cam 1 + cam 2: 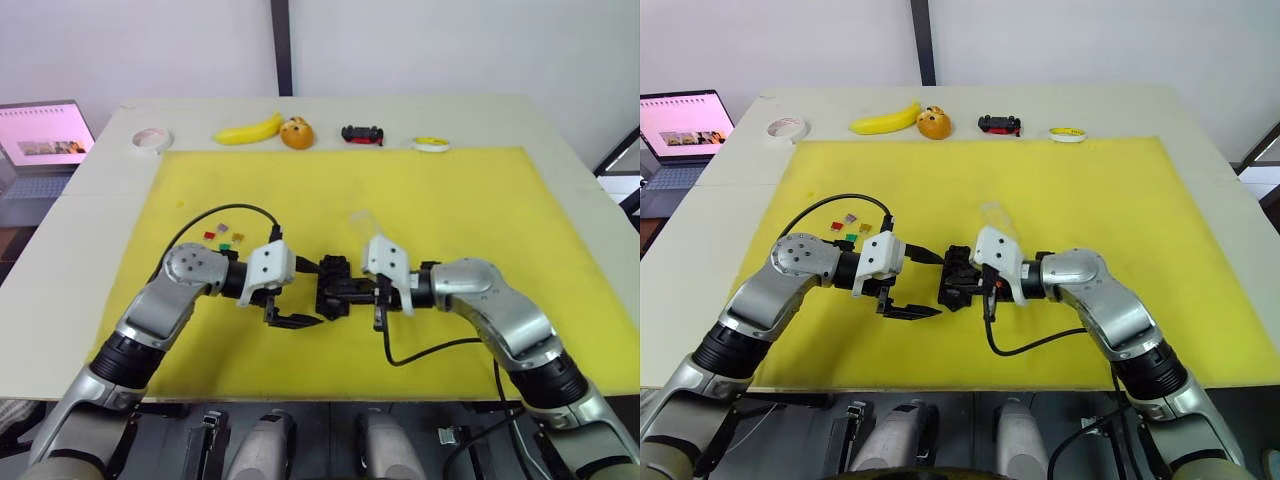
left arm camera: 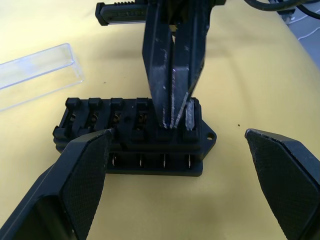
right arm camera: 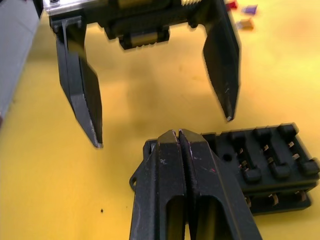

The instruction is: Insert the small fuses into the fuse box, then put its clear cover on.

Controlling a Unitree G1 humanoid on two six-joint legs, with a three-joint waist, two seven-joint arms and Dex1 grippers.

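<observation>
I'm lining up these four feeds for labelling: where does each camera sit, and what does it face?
Left and right eye views: head, looking down over both arms at the yellow mat.
Left wrist view: along the open left gripper at the fuse box, clear cover and right gripper.
Right wrist view: along the shut right gripper, facing the left gripper.
All share the fuse box.

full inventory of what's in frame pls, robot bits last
mat: 1, yellow, on the table
table: 1, off-white
fuse box: 1, black, mid-mat, between the grippers
clear cover: 1, transparent, on the mat just behind the box
fuses: about five loose, red, green, orange, purple, on the mat left of the box
banana: 1, yellow, far edge
orange fruit: 1, beside the banana
toy car: 1, black and red, far edge
tape rolls: white far left, yellow far right
laptop: 1, open, left of the table
left gripper: open, beside the box
right gripper: shut, tips on the box
</observation>
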